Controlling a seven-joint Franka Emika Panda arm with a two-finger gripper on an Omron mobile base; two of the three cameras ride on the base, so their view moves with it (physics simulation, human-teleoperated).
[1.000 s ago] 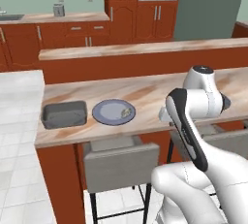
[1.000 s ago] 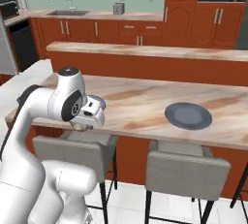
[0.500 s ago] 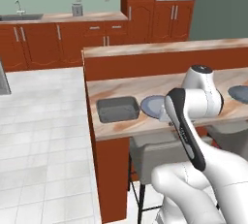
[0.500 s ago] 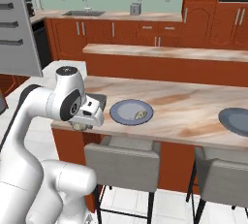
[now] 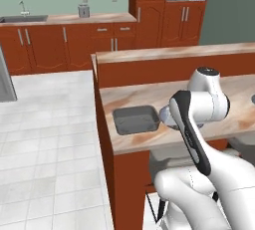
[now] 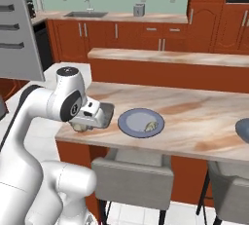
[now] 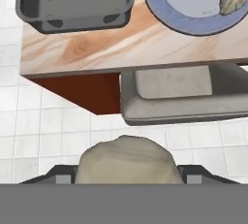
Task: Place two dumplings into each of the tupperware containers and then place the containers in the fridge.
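Tan dumpling (image 7: 127,160) between jaws, container (image 7: 75,1) ahead

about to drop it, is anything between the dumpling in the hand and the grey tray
Nothing visible. The hand holds a tan pleated dumpling off the wooden counter's edge, and the dark grey rectangular tray sits open and empty.

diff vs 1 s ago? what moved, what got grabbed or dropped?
The base drove, so the whole scene slid right in both base views; the counter things did not move themselves. The gripper stays closed on a dumpling, arm pose unchanged. The tupperware container stays empty beside the plate.
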